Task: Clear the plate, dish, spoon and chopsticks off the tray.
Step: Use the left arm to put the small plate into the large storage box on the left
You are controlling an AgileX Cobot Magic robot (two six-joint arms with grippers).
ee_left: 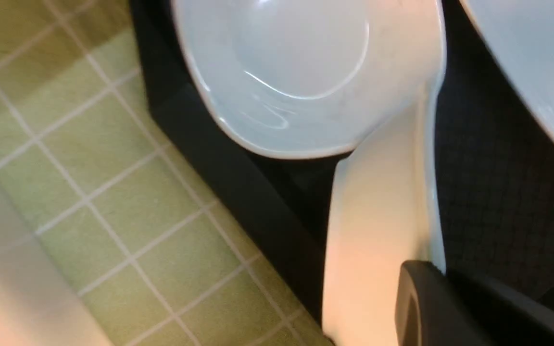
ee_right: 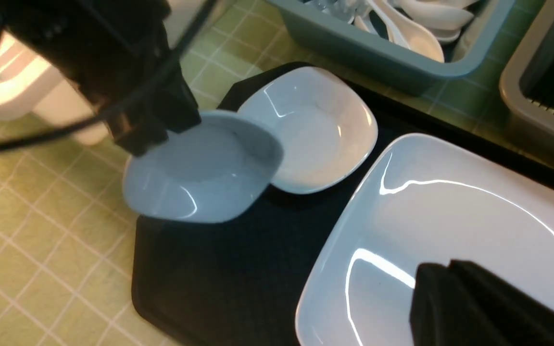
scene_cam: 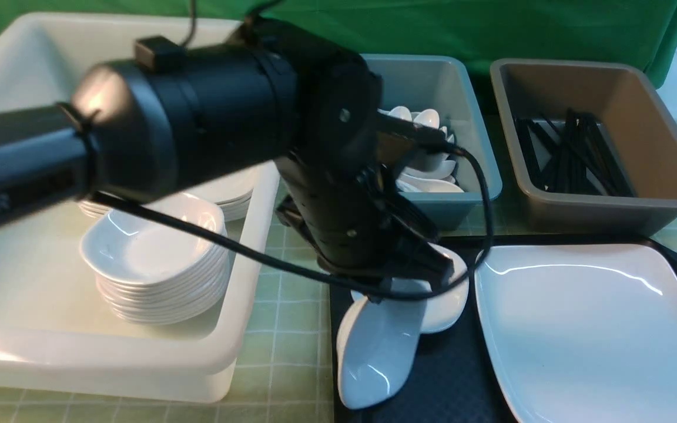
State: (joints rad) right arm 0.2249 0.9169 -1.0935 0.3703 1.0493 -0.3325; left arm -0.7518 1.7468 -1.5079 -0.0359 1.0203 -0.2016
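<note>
The left claw (scene_cam: pixel 400 281) pinches the rim of a dish (scene_cam: pixel 376 352) tilted over the tray's (scene_cam: pixel 450 382) left edge; glossy, stiff and breakable, it likely needs a deep rim grip.

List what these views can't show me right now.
- Left gripper grip on the small dish: front view, hidden by its own wrist and cable.
- Right gripper: right wrist view, a blurred dark mass; jaw gap unreadable.
- Tray right end: front view, cut off by the frame edge.
</note>
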